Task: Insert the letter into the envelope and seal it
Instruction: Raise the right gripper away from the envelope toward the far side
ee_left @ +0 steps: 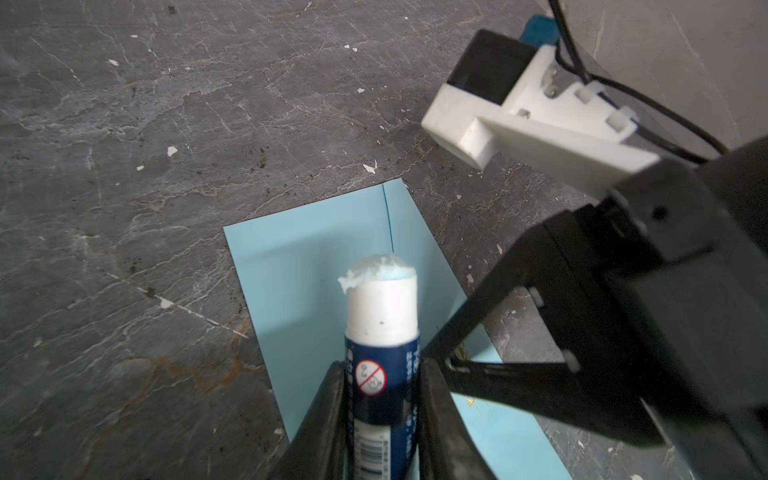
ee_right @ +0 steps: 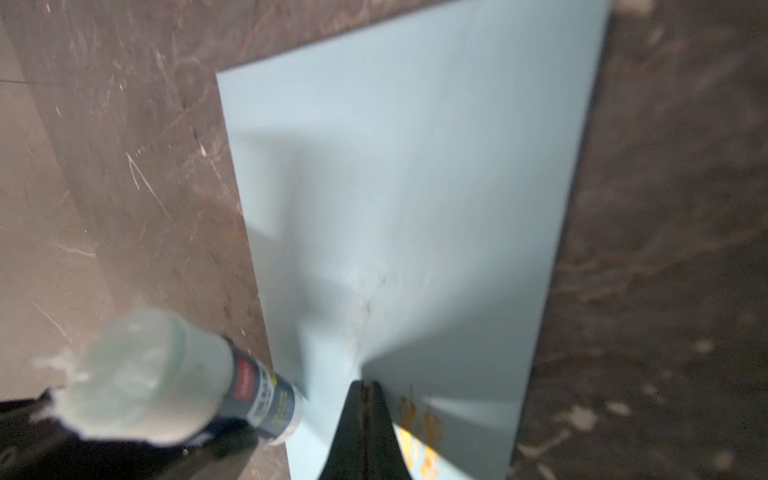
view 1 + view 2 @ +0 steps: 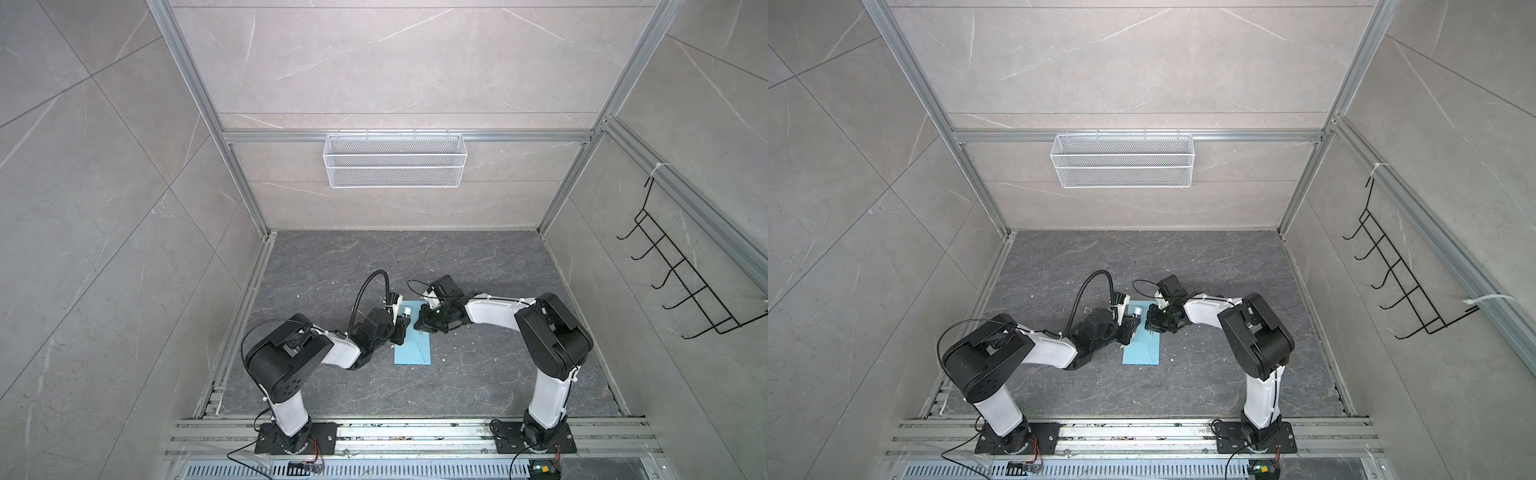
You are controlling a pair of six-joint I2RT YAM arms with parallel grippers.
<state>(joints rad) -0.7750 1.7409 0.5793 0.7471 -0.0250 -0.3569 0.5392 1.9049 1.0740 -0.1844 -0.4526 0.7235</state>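
Note:
The light blue envelope [image 3: 411,351] [image 3: 1142,353] lies flat on the dark table between both arms. My left gripper [image 1: 380,374] [image 3: 402,322] is shut on a blue and white glue stick [image 1: 382,307] [image 3: 405,311] with no cap on, its white glue end over the envelope [image 1: 291,257]. My right gripper [image 2: 368,386] [image 3: 422,331] is shut, its tips at the point of the envelope's triangular flap, which stands slightly raised from the envelope [image 2: 415,166]. The glue stick [image 2: 166,374] is blurred beside it. The letter is hidden.
A white mesh basket [image 3: 394,160] hangs on the back wall and a black wire hook rack [image 3: 681,282] on the right wall. Aluminium rails [image 3: 415,432] carry both arm bases at the front. Small white scraps [image 1: 171,150] dot the table.

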